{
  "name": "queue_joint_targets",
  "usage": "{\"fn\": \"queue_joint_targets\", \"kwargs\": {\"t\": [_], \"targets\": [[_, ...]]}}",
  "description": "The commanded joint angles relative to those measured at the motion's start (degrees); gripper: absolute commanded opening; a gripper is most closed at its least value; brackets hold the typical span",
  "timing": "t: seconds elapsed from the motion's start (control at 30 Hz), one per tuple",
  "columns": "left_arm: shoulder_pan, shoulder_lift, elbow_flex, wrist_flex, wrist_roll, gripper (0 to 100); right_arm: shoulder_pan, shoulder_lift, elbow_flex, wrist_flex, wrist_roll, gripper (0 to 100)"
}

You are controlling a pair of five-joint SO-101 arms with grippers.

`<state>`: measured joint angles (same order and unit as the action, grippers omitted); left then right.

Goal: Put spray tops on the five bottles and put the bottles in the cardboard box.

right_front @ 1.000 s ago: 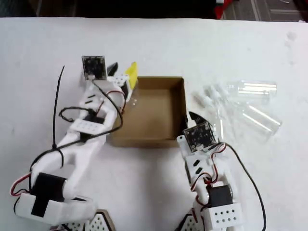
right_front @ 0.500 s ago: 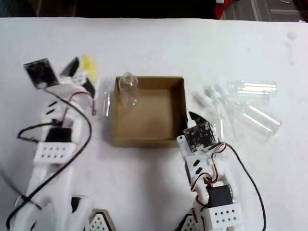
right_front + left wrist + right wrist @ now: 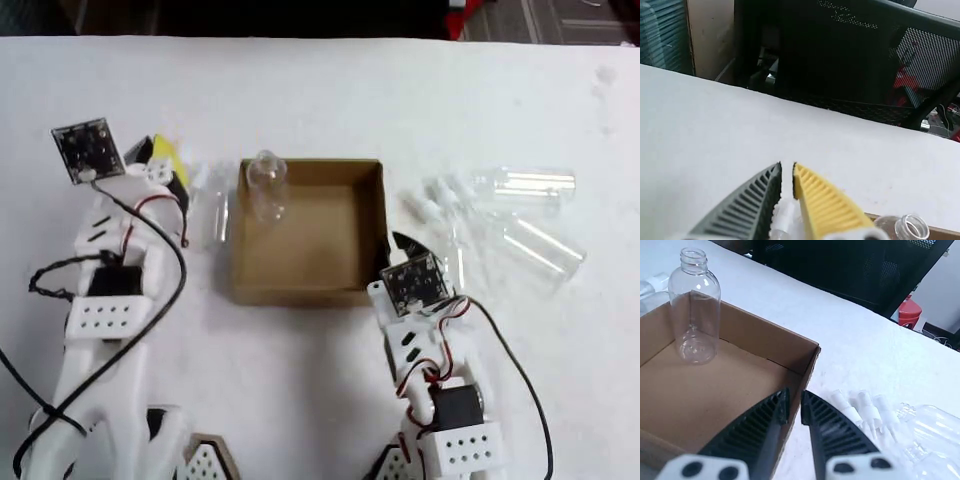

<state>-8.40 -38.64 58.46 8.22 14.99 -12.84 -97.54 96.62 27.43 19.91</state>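
One clear bottle (image 3: pixel 266 185) without a top stands upright in the far left corner of the cardboard box (image 3: pixel 376 200). It also shows in the right wrist view (image 3: pixel 694 305), with its neck in the left wrist view (image 3: pixel 910 227). My left gripper (image 3: pixel 152 152) hovers left of the box, its grey and yellow fingers nearly touching (image 3: pixel 787 167); a white bit shows low in the gap, and I cannot tell what it is. My right gripper (image 3: pixel 405 243) sits at the box's near right corner, black fingers close together and empty (image 3: pixel 795 397). White spray tops (image 3: pixel 435 200) lie right of the box.
Clear bottles lie on their sides at the right, one farther back (image 3: pixel 525 185) and one nearer (image 3: pixel 540 248). A clear piece (image 3: pixel 215 212) lies on the table just left of the box. The box wall (image 3: pixel 765 340) stands right before my right gripper.
My left arm has swung left, away from the box, leaving the bottle standing in it. Its fingers have since drawn closer. The right arm has stayed still.
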Motion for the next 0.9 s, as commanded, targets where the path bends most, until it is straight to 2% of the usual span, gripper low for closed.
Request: {"fn": "queue_joint_targets", "kwargs": {"t": [0.0, 0.17, 0.3, 0.53, 0.73, 0.87], "targets": [[-1.01, -0.22, 3.96, -10.81, -0.97, 5, 0.31, 0.31, 0.53, -1.8, 0.26, 2.8], [-1.01, -0.22, 8.44, -18.02, -0.97, 5, 0.22, 0.22, 0.53, -1.8, 0.26, 2.8], [-0.84, -0.22, 8.79, -17.67, -4.31, 5, -2.33, 0.22, 0.53, -3.82, 0.26, 2.8], [-0.57, -0.22, 8.97, -17.67, -4.48, 5, -14.2, -0.22, 0.09, -4.62, 0.79, 2.8], [-0.4, -0.22, 8.97, -17.67, -4.48, 5, -15.43, -0.22, -0.09, -16.92, 0.79, 2.7], [0.22, -0.04, 8.79, -18.11, -4.92, 5, -15.43, 0.31, 0.62, -18.15, 0.26, 2.7]]}}
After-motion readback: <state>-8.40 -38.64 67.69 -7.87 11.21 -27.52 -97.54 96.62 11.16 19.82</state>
